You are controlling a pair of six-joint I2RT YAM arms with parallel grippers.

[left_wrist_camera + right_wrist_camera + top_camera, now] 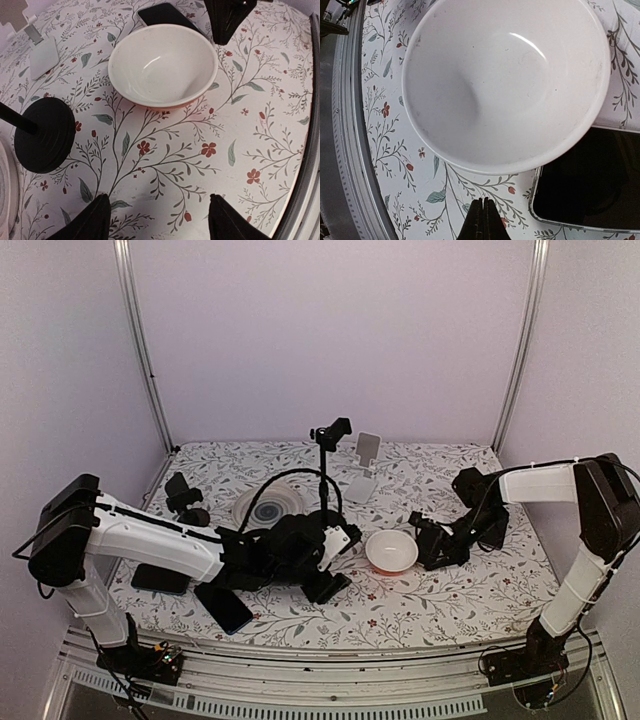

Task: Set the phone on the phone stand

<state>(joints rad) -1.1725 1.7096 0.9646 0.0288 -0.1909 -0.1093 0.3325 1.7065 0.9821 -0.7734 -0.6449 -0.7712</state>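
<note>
A dark phone (590,182) in a clear case lies flat on the floral cloth, right beside a white bowl (505,80). In the left wrist view the phone (165,14) shows just behind the bowl (162,65). My right gripper (484,204) is shut and empty, hovering over the cloth just in front of the phone; in the top view the right gripper (428,543) covers the phone. The white phone stand (362,475) stands at the back, and the stand (40,50) also shows in the left wrist view. My left gripper (160,220) is open over bare cloth, facing the bowl.
A black gooseneck holder (327,435) rises mid-table; its round base (45,135) sits behind my left gripper. Two more dark phones (160,578) (225,608) lie at the near left. A small black stand (182,495) and a round white plate (268,508) sit at back left.
</note>
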